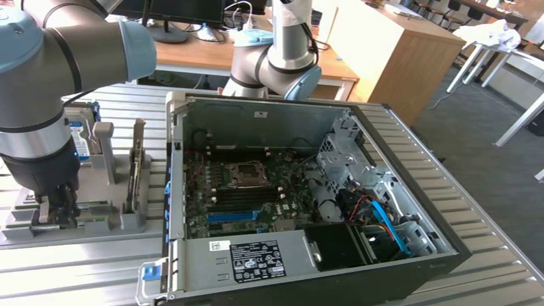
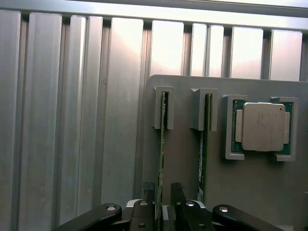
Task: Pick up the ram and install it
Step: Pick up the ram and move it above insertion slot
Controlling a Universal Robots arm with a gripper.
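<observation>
The ram (image 2: pixel 161 144) is a thin green stick standing on edge in a slot of the grey holder (image 2: pixel 183 159). A second green stick (image 2: pixel 204 144) stands in the neighbouring slot. My gripper (image 2: pixel 162 195) is lowered over the first stick, with one dark finger on each side of its middle. The fingers (image 2: pixel 177 192) stand close to the stick, and a narrow gap still shows on one side. In the exterior view, the gripper (image 1: pixel 53 207) reaches down into the holder (image 1: pixel 111 223) at the exterior view's left, beside the open computer case (image 1: pixel 408 166).
A square silver processor (image 2: pixel 262 126) lies in its own pocket of the holder. A silver-and-blue hard drive (image 1: pixel 83 137) stands upright behind the gripper. The motherboard (image 1: pixel 255 191) lies exposed in the case. A second robot arm (image 1: pixel 276 64) stands behind the case on the ribbed metal table (image 1: pixel 493 268).
</observation>
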